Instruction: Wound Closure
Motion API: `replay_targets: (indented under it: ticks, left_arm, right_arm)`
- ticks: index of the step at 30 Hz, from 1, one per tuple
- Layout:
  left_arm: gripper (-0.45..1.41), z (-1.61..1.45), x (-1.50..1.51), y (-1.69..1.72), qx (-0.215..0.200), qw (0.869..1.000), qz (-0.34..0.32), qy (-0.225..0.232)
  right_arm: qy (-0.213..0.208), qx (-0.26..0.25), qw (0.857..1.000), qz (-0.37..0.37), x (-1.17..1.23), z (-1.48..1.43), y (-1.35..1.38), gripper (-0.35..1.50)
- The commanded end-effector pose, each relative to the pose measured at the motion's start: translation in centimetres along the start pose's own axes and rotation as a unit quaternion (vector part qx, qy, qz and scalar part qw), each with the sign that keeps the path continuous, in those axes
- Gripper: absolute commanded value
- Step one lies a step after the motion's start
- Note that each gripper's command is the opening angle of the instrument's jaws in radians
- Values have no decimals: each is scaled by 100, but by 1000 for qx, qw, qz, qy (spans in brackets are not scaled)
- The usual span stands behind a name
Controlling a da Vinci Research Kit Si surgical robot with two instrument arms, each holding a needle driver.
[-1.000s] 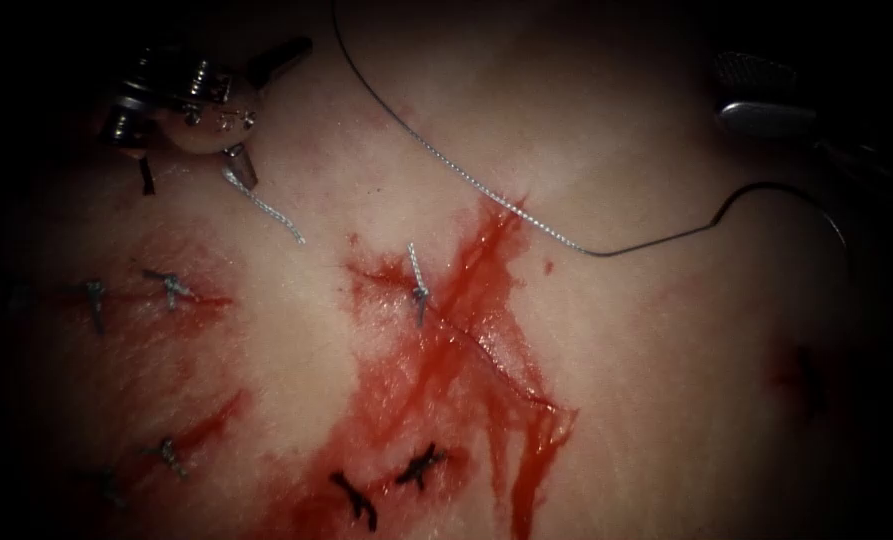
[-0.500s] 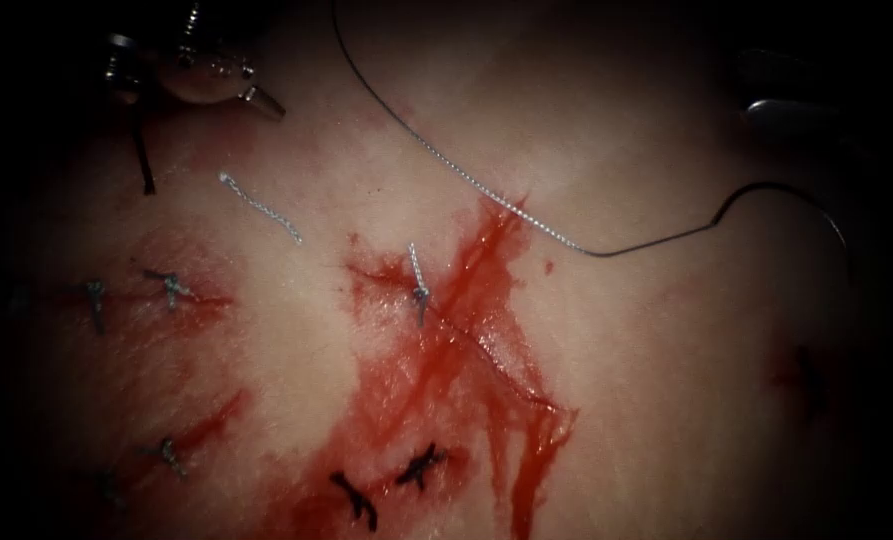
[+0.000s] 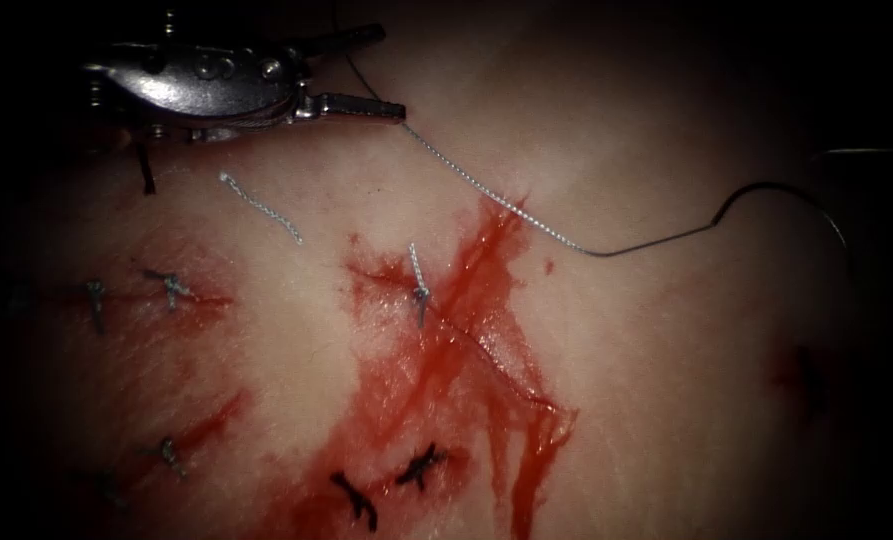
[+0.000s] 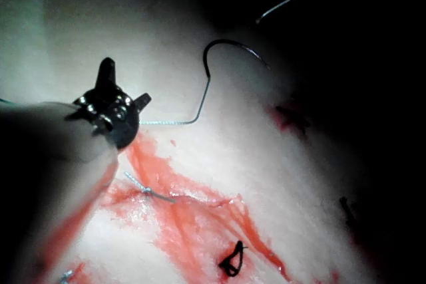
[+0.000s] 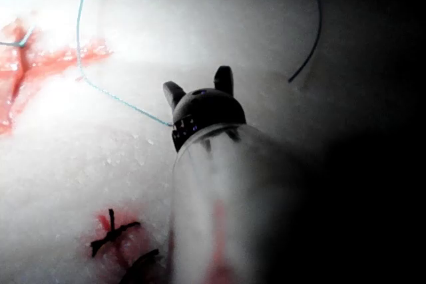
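Steel needle (image 3: 796, 200) lies loose on tissue (image 3: 666, 380); both pincers, left (image 3: 361, 70) and right (image 5: 200, 83), gape empty.

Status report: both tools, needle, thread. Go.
Left tool: fingers open, holding nothing, beside the thread. Right tool: fingers open, empty. Needle lying free on tissue, right of cut. Nothing in the way.

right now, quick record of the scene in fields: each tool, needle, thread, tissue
left tool: jaws open, holding nothing, beside the thread
right tool: jaws open, holding nothing
needle: lies free on the tissue, right of the cut, not in the tissue
thread: runs from the needle across the tissue, past the left tool
cut end of thread: loose, left of the cut
tissue: red fluid around the cut, several tied stitches
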Motion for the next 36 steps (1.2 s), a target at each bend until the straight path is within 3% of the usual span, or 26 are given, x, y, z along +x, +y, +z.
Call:
replay_targets:
  ticks: [1,2,5,6,7,9,10,12,15,18,21,27,32,36]
  left_arm:
    - [41,11,-7,3,-12,1000,-17,3]
    - [34,13,-10,4,-19,1000,-22,5]
    - [32,19,-19,3,-26,1000,-9,8]
    - [32,19,-21,3,-34,999,-8,11]
    - [31,19,-22,3,-37,999,-6,12]
    - [31,19,-21,2,-39,999,-4,13]
    - [31,19,-21,2,-40,999,-3,13]
    - [34,19,-21,2,-40,999,-1,13]
    - [36,18,-21,2,-41,999,0,13]
    - [37,19,-21,2,-41,999,1,14]
    - [39,19,-22,2,-42,999,2,14]
    - [41,19,-22,2,-40,999,3,13]
    - [41,19,-23,3,-41,999,4,14]
    - [41,19,-23,3,-41,999,4,14]
  right_arm:
    - [-9,-1,1000,2,-16,18,3,17]
    - [-15,-2,999,30,-23,22,5,9]
    - [-17,-10,999,49,-43,39,10,19]
    - [-26,-10,998,-61,-52,48,13,24]
    - [-41,-8,994,-102,-54,52,15,36]
    - [-92,-1,985,-148,-58,61,18,100]
    - [-118,6,977,-175,-60,64,20,112]
    - [-175,36,954,-239,-65,69,20,115]
    - [-249,94,926,-268,-69,70,17,117]
    - [-303,119,904,-276,-66,72,14,118]
    - [-308,123,899,-284,-62,75,10,123]
    - [-267,157,908,-282,-43,82,-12,123]
    - [-252,200,905,-277,-32,93,-23,107]
    - [-248,213,900,-289,-28,99,-24,78]
